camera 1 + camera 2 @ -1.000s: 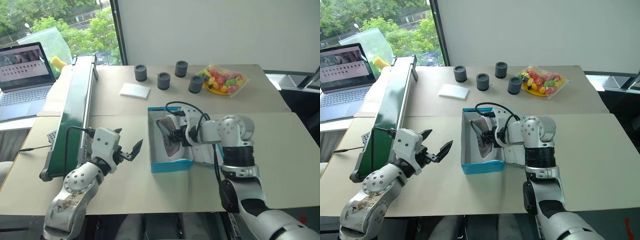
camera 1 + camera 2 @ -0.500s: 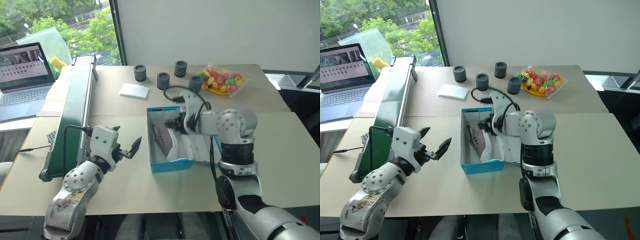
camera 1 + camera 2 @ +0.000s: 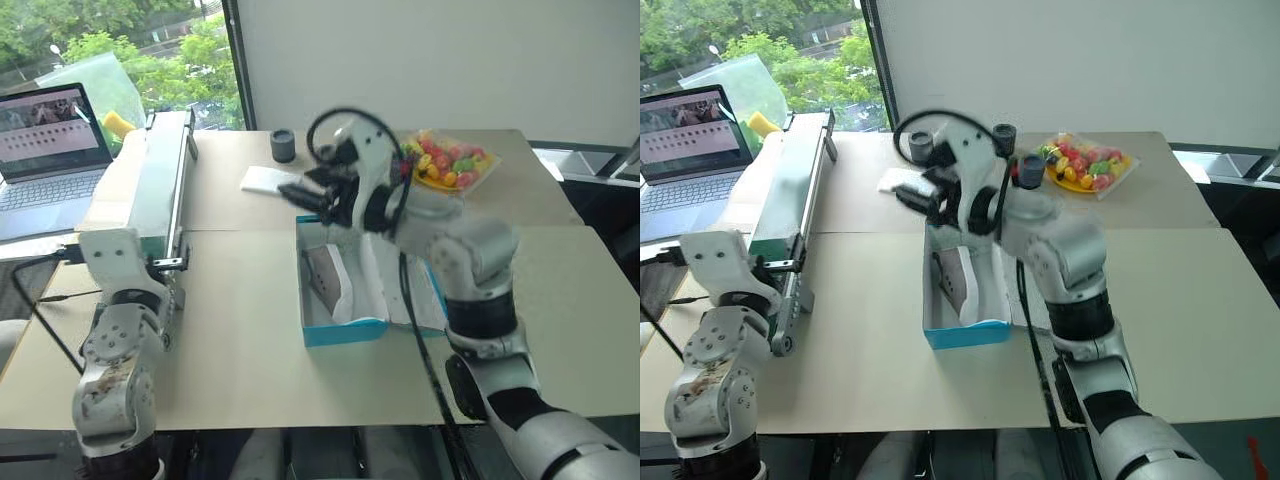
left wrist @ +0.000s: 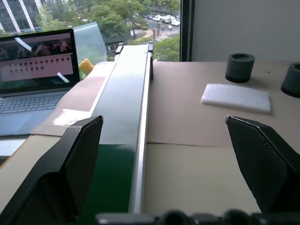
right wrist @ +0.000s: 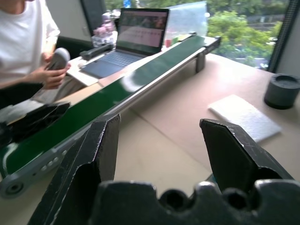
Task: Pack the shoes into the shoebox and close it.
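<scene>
The blue shoebox (image 3: 345, 332) stands open mid-table, its white-lined lid (image 3: 388, 290) folded out flat to the right. One brown shoe (image 3: 324, 277) lies on its side inside; the whitish shape beside it (image 3: 352, 292) I cannot make out. My right gripper (image 3: 310, 198) hovers open above the box's far end with nothing between its fingers, as the right wrist view (image 5: 159, 121) also shows. My left gripper (image 4: 164, 122) is open and empty, far left of the box by the conveyor.
A long green conveyor (image 3: 150, 200) runs along the table's left side, with a laptop (image 3: 50, 150) beyond it. At the back are a dark grey cup (image 3: 283, 145), a white pad (image 3: 265, 180) and a plate of colourful sweets (image 3: 450, 160). A person (image 5: 23, 42) sits past the laptop.
My right gripper let go of the shoe in the box, opened and rose above the box's far end. My left arm swung left to the conveyor.
</scene>
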You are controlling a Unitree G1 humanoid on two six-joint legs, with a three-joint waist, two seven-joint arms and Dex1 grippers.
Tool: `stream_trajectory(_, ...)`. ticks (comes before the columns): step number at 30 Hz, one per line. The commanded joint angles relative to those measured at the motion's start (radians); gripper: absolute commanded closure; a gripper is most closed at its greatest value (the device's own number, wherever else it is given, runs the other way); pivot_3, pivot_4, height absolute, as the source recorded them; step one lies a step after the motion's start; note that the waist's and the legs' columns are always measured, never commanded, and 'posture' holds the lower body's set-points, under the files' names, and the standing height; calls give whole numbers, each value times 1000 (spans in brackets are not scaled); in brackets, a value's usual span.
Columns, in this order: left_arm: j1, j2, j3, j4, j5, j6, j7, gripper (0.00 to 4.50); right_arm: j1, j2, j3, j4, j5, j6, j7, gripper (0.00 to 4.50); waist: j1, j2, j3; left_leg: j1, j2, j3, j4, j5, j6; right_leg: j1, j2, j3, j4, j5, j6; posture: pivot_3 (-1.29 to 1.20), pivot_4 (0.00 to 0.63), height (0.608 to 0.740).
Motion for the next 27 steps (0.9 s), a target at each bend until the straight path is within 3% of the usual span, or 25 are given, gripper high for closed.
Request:
stream_trajectory(1,27,4,45,-13,-14,25,-2,0,63,-28,83,-26,-84,-147,51,1206,0,0,0,1,0,0,0,0,0,0,0,0,0,0,0,0,150,740)
stream_trajectory(2,34,4,52,-8,-15,30,-5,0,81,-36,110,-14,-115,-184,61,706,0,0,0,1,0,0,0,0,0,0,0,0,1,0,0,0,150,740)
stream_trajectory(5,49,8,74,15,-19,38,-12,0,121,-34,153,20,-165,-266,80,82,-1,0,0,2,0,0,0,0,0,0,0,0,1,0,-1,0,150,740)
stream_trajectory(13,63,54,63,66,-19,98,-49,0,179,-19,200,79,-260,-415,114,82,0,0,0,2,0,0,0,0,-1,0,1,1,0,0,-1,0,150,740)
stream_trajectory(27,30,75,63,133,-8,97,-47,0,198,32,237,99,-363,-424,100,82,1,0,0,2,0,0,0,-1,-2,0,1,1,1,1,-1,0,150,740)
